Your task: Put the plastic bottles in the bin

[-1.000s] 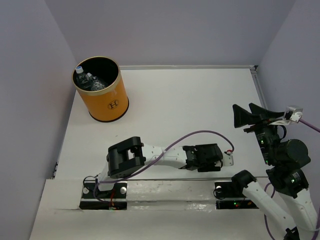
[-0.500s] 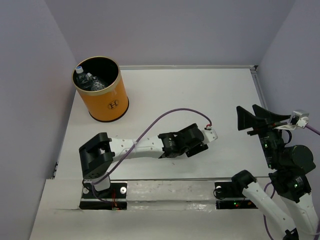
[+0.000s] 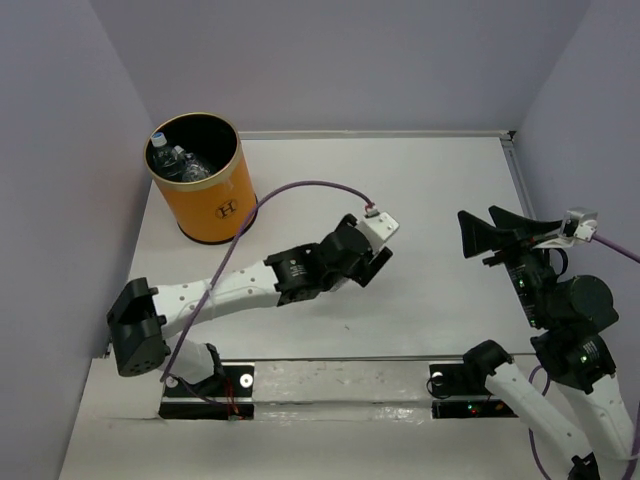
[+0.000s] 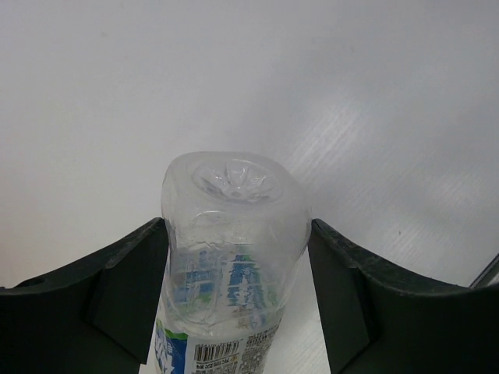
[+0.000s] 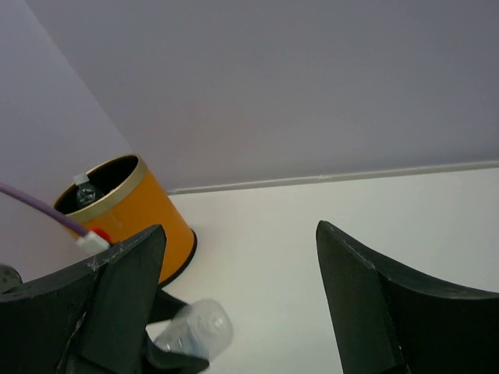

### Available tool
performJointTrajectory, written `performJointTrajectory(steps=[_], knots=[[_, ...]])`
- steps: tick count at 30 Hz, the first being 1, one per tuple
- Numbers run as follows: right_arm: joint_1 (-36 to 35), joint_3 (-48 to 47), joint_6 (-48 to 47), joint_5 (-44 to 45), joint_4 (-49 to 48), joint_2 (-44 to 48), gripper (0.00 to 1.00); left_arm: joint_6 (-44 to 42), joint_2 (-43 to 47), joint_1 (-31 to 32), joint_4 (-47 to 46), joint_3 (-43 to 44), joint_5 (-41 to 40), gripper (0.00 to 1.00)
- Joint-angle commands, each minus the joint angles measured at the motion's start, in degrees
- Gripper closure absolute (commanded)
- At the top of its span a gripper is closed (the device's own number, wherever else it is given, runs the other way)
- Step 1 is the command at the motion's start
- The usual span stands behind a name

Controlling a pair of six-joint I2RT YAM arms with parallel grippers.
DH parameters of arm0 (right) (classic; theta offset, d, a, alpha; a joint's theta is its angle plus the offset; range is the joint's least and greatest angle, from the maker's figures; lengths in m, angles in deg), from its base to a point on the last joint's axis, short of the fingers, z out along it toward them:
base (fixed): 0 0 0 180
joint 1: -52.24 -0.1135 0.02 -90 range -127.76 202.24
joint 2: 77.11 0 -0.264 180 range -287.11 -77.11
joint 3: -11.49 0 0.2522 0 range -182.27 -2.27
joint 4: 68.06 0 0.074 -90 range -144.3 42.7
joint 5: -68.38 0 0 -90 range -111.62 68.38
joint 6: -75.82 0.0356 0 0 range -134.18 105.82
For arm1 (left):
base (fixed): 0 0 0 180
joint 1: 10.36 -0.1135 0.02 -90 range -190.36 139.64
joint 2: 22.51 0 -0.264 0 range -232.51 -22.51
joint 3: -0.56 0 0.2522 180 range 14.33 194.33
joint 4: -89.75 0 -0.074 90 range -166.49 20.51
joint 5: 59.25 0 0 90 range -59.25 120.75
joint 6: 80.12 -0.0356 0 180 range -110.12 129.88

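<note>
My left gripper (image 4: 236, 227) is shut on a clear crinkled plastic bottle (image 4: 232, 257) with a blue-green label, its base pointing away from the wrist. In the top view the left gripper (image 3: 366, 264) hovers over the middle of the table, and the bottle is hidden under the wrist. The bottle also shows in the right wrist view (image 5: 197, 329). The orange bin (image 3: 216, 205) stands at the far left with bottles (image 3: 176, 160) inside; it also shows in the right wrist view (image 5: 139, 209). My right gripper (image 3: 481, 234) is open and empty, raised at the right (image 5: 240, 227).
Purple walls close the table (image 3: 420, 180) at the back and both sides. The left arm's purple cable (image 3: 300, 186) loops above the table near the bin. The arm bases sit on a rail (image 3: 330, 380) at the near edge.
My left arm has swung from the near right out to the table's middle, toward the bin, with the bottle held. My right gripper has shifted only slightly.
</note>
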Motion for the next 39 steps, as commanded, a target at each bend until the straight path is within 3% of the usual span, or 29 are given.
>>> performJointTrajectory(steps=[1, 9, 15, 22, 26, 35, 39], knots=[[0.2, 0.5, 1.6, -3.7, -2.6, -2.3, 0.17, 6.4, 9.2, -5.5, -5.0, 2.0, -2.7, 1.00], [0.2, 2.9, 2.9, -8.2, -3.4, -4.0, 0.17, 4.9, 13.3, -14.4, -5.8, 14.7, -1.0, 1.00], [0.2, 5.7, 6.0, -14.4, -6.5, -7.5, 0.17, 6.6, 10.7, -28.6, -9.3, 24.4, 1.4, 1.00], [0.2, 8.8, 7.6, -18.0, -8.7, -9.0, 0.17, 10.9, 6.2, -45.6, -12.7, 33.0, -1.6, 1.00], [0.2, 9.2, 7.8, -20.0, -10.0, -10.8, 0.18, 11.1, 3.1, -53.8, -18.7, 31.5, -5.6, 1.00], [0.2, 11.2, 7.5, -22.3, -11.3, -10.1, 0.18, 10.1, 1.4, -61.3, -30.8, 18.2, -7.8, 1.00], [0.2, 11.5, 7.5, -22.8, -12.7, -10.8, 0.18, 10.3, 2.0, -61.7, -34.5, 12.4, -8.3, 1.00]])
